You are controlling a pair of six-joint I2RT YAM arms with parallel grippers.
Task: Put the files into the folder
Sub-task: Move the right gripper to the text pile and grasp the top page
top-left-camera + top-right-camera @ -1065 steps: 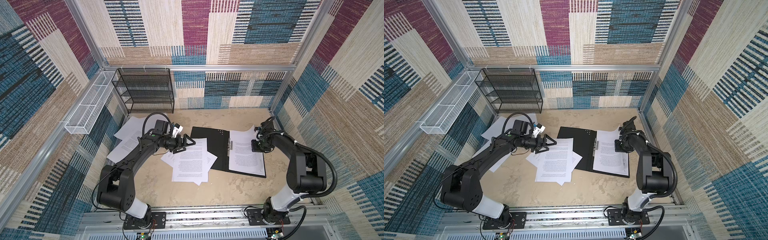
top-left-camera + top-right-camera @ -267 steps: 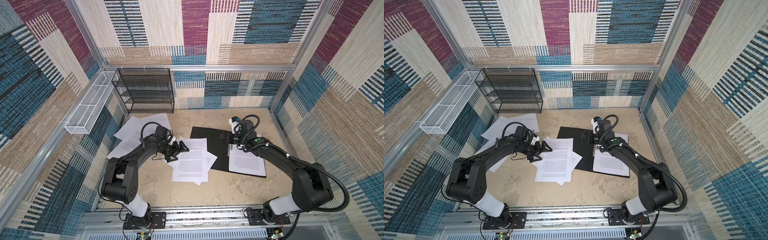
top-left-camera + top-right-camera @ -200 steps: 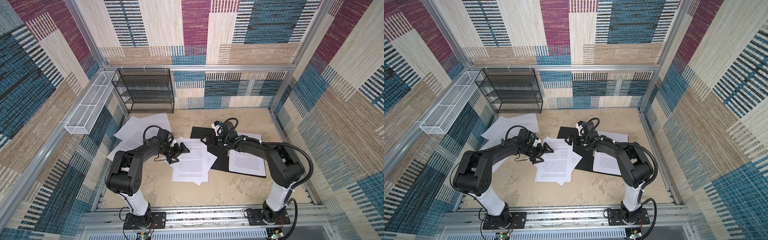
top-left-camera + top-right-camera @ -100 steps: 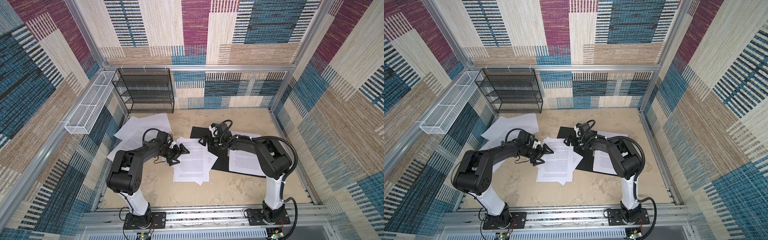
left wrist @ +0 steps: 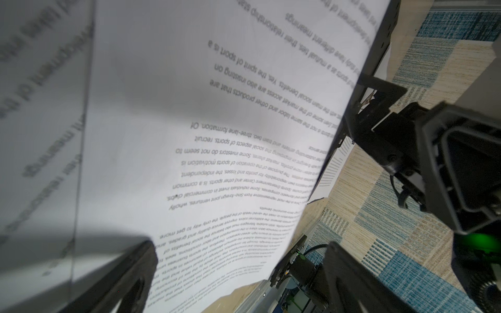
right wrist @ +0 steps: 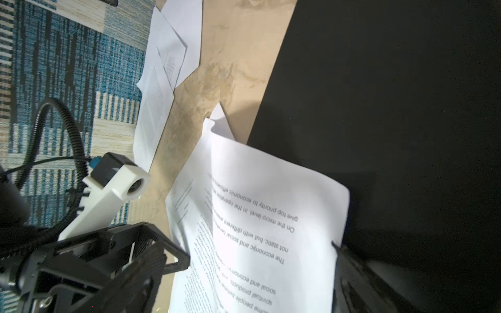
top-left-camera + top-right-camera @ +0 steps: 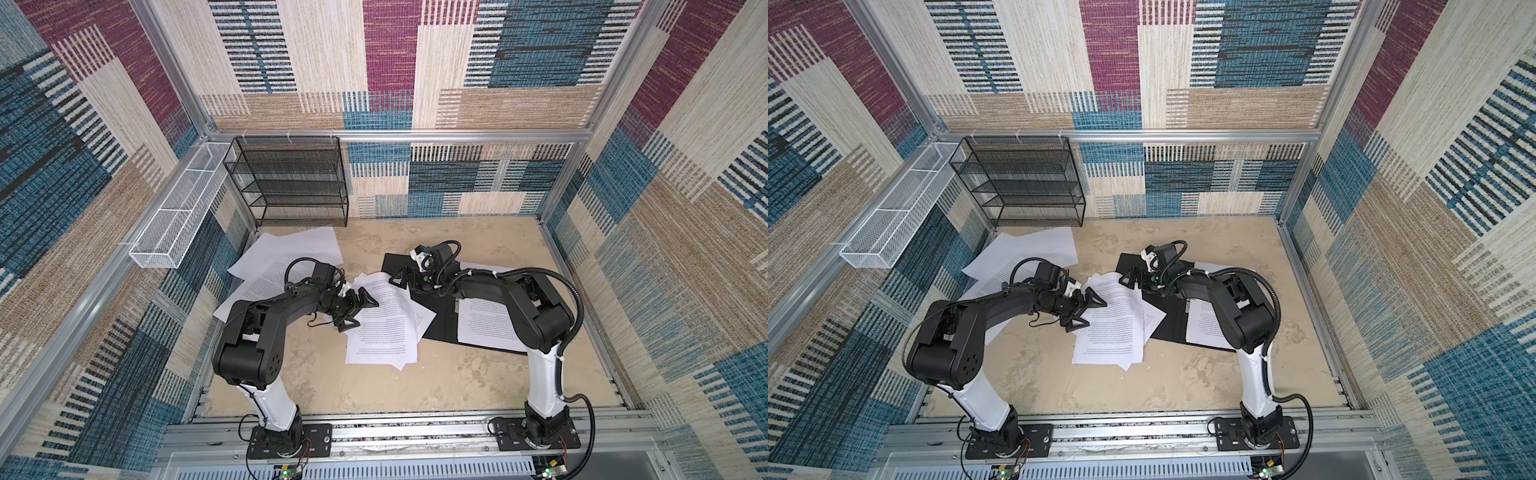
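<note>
Both jaws stand wide, gripping nothing: the left jaws at the left edge of the middle pile (image 7: 382,328) of files, the right jaws at its far corner, where a curled sheet (image 6: 271,189) overlaps the open folder's (image 7: 442,328) black left leaf. One sheet (image 7: 486,328) already lies on the right leaf, so the next move, I judge, is pinching a single edge and sliding it across. More sheets (image 7: 291,249) lie by the rack (image 7: 291,183), well apart; the right arm (image 7: 498,291) crosses the folder.

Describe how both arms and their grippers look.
The left arm and right arm are black, each with a white lowest link and a black base plate. Black corrugated cable loops along each. The left gripper and right gripper have black triangular open-frame fingers beside white camera mounts.
</note>
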